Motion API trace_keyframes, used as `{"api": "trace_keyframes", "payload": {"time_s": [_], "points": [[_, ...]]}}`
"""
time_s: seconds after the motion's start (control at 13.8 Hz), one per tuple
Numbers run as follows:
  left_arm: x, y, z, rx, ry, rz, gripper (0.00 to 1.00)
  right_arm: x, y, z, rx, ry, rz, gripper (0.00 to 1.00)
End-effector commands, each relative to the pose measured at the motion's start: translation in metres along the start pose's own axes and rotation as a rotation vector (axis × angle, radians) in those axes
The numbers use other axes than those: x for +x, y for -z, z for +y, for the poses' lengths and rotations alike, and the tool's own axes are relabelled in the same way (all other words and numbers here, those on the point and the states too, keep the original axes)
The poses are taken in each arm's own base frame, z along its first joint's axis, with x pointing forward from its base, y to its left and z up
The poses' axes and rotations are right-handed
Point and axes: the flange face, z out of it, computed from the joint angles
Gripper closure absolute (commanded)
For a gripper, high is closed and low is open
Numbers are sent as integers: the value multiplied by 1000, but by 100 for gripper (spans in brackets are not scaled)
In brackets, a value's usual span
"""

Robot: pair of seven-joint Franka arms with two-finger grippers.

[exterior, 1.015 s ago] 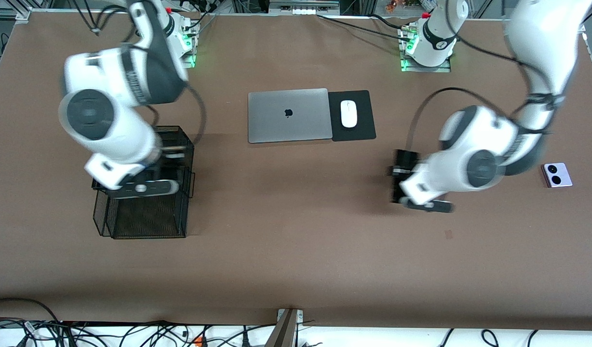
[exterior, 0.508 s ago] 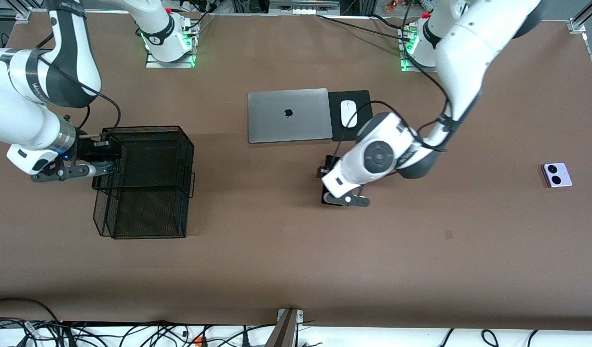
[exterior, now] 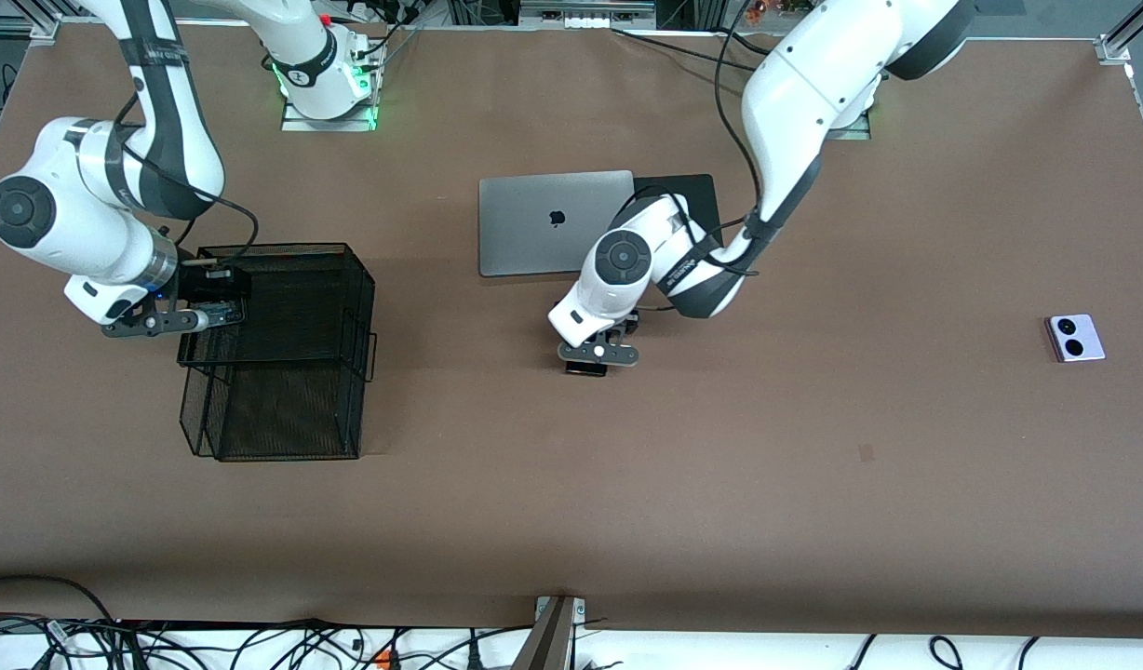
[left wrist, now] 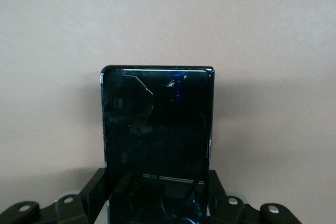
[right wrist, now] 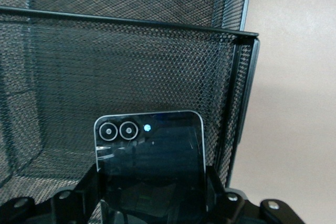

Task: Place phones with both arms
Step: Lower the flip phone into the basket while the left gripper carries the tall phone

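Brown table surface, read near to far: toward six o'clock of the closed laptop [exterior: 555, 223], the left gripper [exterior: 598, 358] hangs over bare table with its fingers clamped on the long slim black slab [left wrist: 156, 145], apparently setting it down away from the black mesh basket [exterior: 362, 307] at the right arm's end. At the basket's nine o'clock rim, the right gripper [exterior: 208, 302] grips the black flip phone [right wrist: 149, 163], seemingly poised for release inside. White-lilac phone [exterior: 1076, 337] lies untouched at three o'clock.
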Motion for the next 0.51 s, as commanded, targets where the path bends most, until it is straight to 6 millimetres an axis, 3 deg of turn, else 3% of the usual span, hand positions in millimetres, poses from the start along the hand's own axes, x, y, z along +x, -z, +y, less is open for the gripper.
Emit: {"api": "trace_keyframes", "payload": {"time_s": [0.0, 0.07, 0.15, 0.22, 0.36, 0.44], "points": [[10, -3, 1, -8, 18, 21, 53, 6, -7, 10, 21, -46, 8, 100], [10, -4, 1, -4, 12, 23, 1, 8, -10, 11, 24, -56, 6, 77], [9, -1, 3, 6, -8, 41, 0, 9, -12, 11, 28, -62, 5, 57], [11, 5, 3, 12, -14, 54, 0, 9, -12, 13, 30, -66, 5, 27], [17, 16, -3, 16, -7, 61, 0, 13, -3, 12, 30, -59, 13, 0], [20, 28, -8, 30, -1, 61, 0, 17, 5, 12, 29, -55, 28, 0]]}}
